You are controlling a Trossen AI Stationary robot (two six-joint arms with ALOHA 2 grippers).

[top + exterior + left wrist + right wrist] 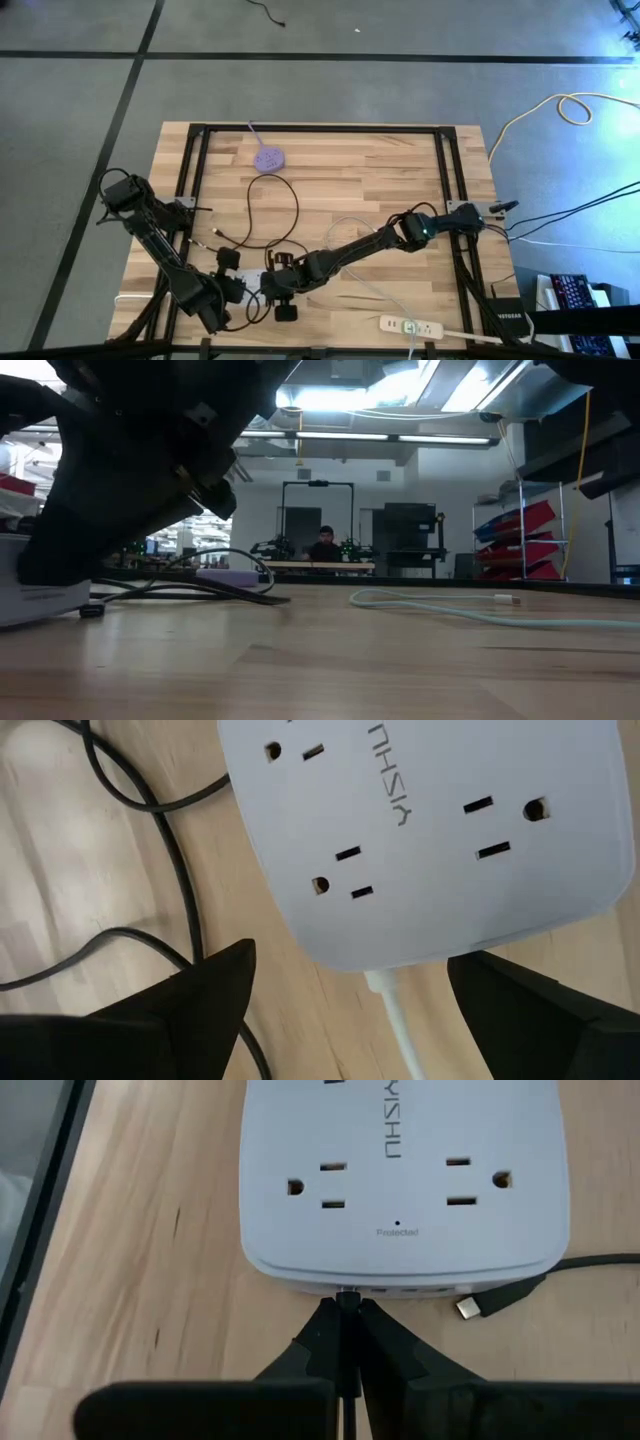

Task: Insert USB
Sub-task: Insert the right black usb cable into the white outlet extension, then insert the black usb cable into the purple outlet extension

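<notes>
A white power strip (400,1170) lies flat on the wooden table, outlets up, near the front left (251,282). My right gripper (345,1305) is shut, its tips at the strip's end face with the row of small ports (410,1290). A small silvery USB plug tip (346,1295) shows between the fingertips. My left gripper (350,960) is open at the strip's other end (400,945). One finger stands on each side of the white cord (400,1020) that leaves it. Whether those fingers touch the strip, I cannot tell. My right gripper has its two shut fingertips at the USB plug; only the plug's silvery tip shows past them. The fingers slant down toward the strip's port face. The plug tip sits at that face, but the fingers hide whether it is in a port.
A loose plug on a black cable (470,1308) lies beside the strip's port end. Black cable loops (270,215), a purple disc (268,158), a pale cable (450,605) and a second white power strip (410,325) lie on the table. A person (325,545) sits far behind.
</notes>
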